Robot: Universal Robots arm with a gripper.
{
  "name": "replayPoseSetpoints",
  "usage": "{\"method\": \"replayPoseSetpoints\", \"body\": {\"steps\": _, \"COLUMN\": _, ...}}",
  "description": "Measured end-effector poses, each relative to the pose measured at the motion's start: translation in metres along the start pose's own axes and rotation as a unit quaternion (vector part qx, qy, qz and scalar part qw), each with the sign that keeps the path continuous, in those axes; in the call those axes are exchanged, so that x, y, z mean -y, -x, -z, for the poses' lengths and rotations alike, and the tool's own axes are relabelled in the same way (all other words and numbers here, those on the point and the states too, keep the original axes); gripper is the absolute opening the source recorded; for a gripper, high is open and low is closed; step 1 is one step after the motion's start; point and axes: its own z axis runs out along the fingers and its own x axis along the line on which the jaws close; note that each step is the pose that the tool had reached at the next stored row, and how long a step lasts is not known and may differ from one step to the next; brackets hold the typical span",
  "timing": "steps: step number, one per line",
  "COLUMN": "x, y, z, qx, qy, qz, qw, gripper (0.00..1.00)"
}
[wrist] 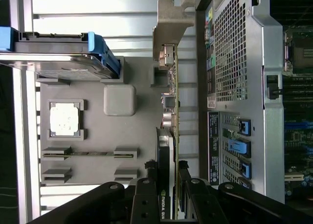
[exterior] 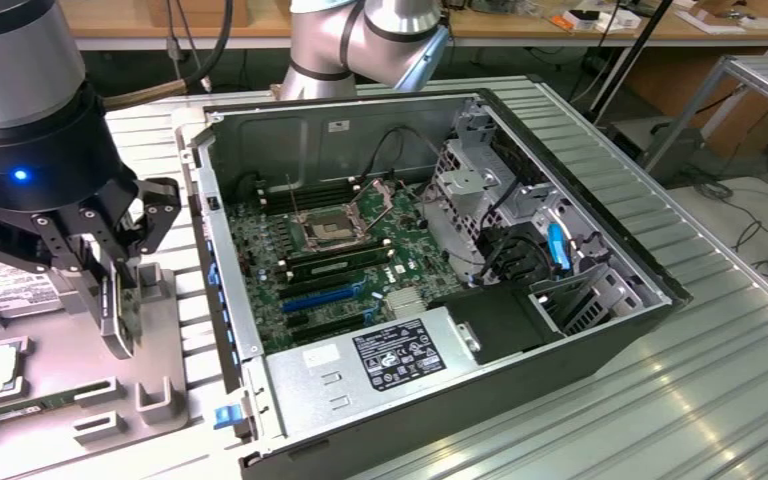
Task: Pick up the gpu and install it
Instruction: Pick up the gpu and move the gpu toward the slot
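grey tray (wrist: pixel 93 136) below, jaws clamped on upright gpu (wrist: pixel 166 145).

fingers (wrist: pixel 145 197): black, one on each face of the gpu, closed against it.
gpu (wrist: pixel 165 155): upright and seen edge-on; green card with a black cooler block, silver end bracket (wrist: pixel 171 23) at the end away from the fingers.
tray (wrist: pixel 98 131): grey, lying on the ribbed metal counter (wrist: pixel 98 9); the gpu is held in the air above its side nearest the case.
tray contents: square processor chip (wrist: pixel 64 120), narrow memory stick (wrist: pixel 88 154) between its clips, hard drive (wrist: pixel 54 62) in a blue carrier.
computer case (wrist: pixel 244 62): just beside the gpu; perforated rear panel, blue slot latches (wrist: pixel 239 148).
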Motion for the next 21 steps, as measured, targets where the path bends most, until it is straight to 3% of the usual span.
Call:
{"method": "replayPoseSetpoints", "body": {"steps": 11, "x": -0.0006, "y": 0.0, "z": 0.0146, "qx": -0.0004, "qy": 0.0, "qz": 0.0, "qw": 1.0, "gripper": 0.27}}
{"method": "replayPoseSetpoints", "body": {"steps": 21, "x": -0.0009, "y": 0.001, "z": 0.0216, "qx": -0.0004, "qy": 0.0, "qz": 0.0, "qw": 1.0, "gripper": 0.27}}
